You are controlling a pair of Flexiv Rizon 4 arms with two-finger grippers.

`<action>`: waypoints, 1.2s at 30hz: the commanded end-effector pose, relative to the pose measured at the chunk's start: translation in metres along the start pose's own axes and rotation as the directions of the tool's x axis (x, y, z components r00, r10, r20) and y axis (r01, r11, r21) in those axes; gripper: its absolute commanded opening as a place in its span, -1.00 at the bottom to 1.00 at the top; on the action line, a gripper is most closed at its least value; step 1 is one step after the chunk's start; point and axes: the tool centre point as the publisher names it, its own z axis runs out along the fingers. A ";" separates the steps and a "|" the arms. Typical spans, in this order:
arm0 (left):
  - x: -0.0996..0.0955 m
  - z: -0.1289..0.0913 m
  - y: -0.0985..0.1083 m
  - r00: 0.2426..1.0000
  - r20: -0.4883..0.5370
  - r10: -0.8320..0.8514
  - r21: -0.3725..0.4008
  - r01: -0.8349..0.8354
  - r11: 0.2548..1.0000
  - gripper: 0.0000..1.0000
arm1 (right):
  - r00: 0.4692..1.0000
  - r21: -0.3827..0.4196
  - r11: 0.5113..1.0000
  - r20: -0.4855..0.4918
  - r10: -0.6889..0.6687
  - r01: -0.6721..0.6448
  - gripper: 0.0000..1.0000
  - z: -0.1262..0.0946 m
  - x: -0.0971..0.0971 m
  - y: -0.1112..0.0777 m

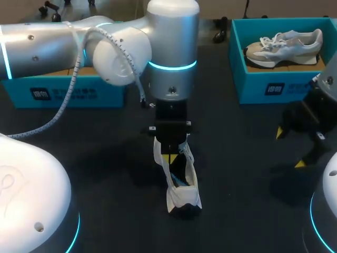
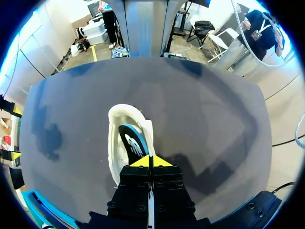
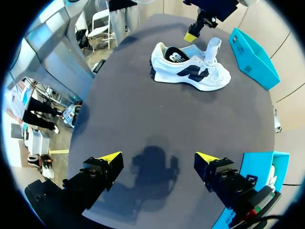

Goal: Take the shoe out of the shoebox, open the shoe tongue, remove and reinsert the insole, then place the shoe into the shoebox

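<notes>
A white shoe (image 1: 180, 190) with a dark side mark lies on the dark table, mid-front. Its tongue stands up, and the dark insole (image 2: 133, 143) shows inside the opening. My left gripper (image 1: 169, 158) hangs just above that opening, shut, and I see nothing between its yellow tips. The left wrist view shows the left gripper (image 2: 149, 161) over the shoe (image 2: 121, 129). My right gripper (image 1: 290, 147) stands open at the right, well clear of the shoe. Seen from the right gripper (image 3: 158, 160), the shoe (image 3: 190, 71) lies far ahead, under the left gripper (image 3: 190, 36).
A teal shoebox (image 1: 268, 87) at the back right holds a second pale shoe (image 1: 284, 45). Another teal box (image 1: 63, 94) sits at the back left behind my left arm. Bare table lies between the right gripper and the shoe.
</notes>
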 end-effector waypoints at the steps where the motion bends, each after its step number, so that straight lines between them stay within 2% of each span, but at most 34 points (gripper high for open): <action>1: -0.012 0.017 0.004 0.999 -0.040 0.016 -0.003 -0.016 1.000 -1.00 | 1.000 0.003 1.000 0.001 -0.001 0.001 1.00 0.001 0.000 0.000; 12: -0.026 0.039 0.010 0.994 -0.083 0.065 -0.036 -0.068 0.997 -1.00 | 1.000 0.003 1.000 0.001 -0.001 0.001 1.00 0.001 0.000 0.000; 21: -0.014 0.044 -0.002 0.979 -0.165 0.121 -0.072 -0.135 0.988 -1.00 | 1.000 0.003 1.000 0.001 -0.001 0.001 1.00 0.001 0.000 0.000; 28: -0.011 0.064 0.003 0.977 -0.189 0.095 -0.049 -0.106 0.993 -1.00 | 1.000 0.003 1.000 0.001 -0.001 0.001 1.00 0.001 0.000 0.000; 36: -0.017 0.084 0.008 0.982 -0.177 0.063 -0.042 -0.072 0.997 -1.00 | 1.000 0.003 1.000 0.001 -0.001 0.001 1.00 0.001 0.000 0.000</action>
